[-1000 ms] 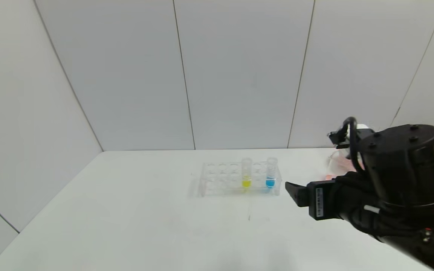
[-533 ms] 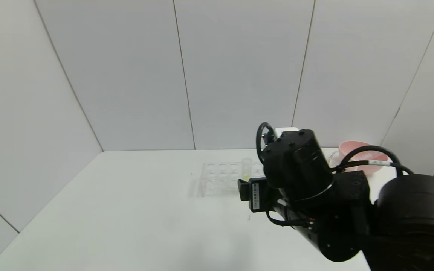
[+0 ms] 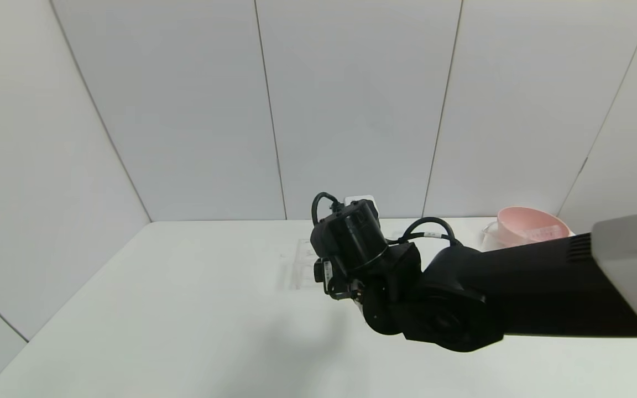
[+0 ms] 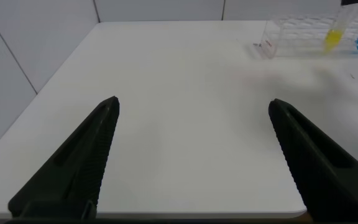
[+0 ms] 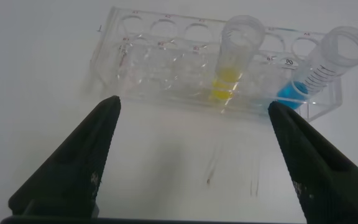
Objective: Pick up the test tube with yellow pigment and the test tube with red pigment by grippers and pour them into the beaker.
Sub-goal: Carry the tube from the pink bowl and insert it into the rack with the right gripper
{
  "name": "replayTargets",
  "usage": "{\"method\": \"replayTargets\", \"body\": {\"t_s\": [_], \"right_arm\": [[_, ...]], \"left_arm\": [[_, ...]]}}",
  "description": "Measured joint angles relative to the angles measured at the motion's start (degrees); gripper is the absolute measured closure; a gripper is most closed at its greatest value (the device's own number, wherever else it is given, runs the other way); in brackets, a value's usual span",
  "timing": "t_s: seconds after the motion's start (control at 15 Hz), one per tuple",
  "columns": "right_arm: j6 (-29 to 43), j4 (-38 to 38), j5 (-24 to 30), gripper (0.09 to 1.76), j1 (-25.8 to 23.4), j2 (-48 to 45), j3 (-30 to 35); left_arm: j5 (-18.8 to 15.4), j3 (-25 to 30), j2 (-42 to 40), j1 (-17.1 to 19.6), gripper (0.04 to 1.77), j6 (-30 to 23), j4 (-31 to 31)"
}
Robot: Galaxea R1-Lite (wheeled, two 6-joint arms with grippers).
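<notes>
The test tube with yellow pigment (image 5: pixel 234 61) stands upright in the clear rack (image 5: pixel 160 59), with a blue tube (image 5: pixel 325 65) beside it. My right gripper (image 5: pixel 193 104) is open and empty, well above the table just in front of the rack, roughly facing the yellow tube. In the head view my right wrist (image 3: pixel 351 243) hides the tubes and only the rack's left end (image 3: pixel 299 265) shows. My left gripper (image 4: pixel 193 101) is open and empty over the table's near left part; the rack (image 4: pixel 297 34) and yellow tube (image 4: pixel 333 38) lie far off. The red tube is out of view. A clear vessel, probably the beaker (image 3: pixel 489 236), stands at the far right.
A pink bowl (image 3: pixel 528 225) stands at the table's back right, touching or close to the clear vessel. My right arm (image 3: pixel 517 298) spans the right half of the table. White walls close in the back and left. The table's left edge runs near my left gripper.
My right arm has swung left from near the pink bowl to in front of the rack, and now covers the yellow and blue tubes in the head view.
</notes>
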Motion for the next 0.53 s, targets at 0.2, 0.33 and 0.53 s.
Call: {"method": "replayTargets", "body": {"t_s": [0.2, 0.33, 0.53], "right_arm": [[-0.2, 0.0, -0.1, 0.15, -2.8, 4.8, -4.7], [-0.2, 0.2, -0.3, 0.15, -4.3, 7.6, -8.3], [-0.7, 0.1, -0.4, 0.15, -5.7, 11.3, -12.7]], "left_arm": [[0.0, 0.0, 0.0, 0.0, 0.09, 0.0, 0.0], [0.0, 0.0, 0.0, 0.0, 0.09, 0.0, 0.0], [0.0, 0.0, 0.0, 0.0, 0.09, 0.0, 0.0]]}}
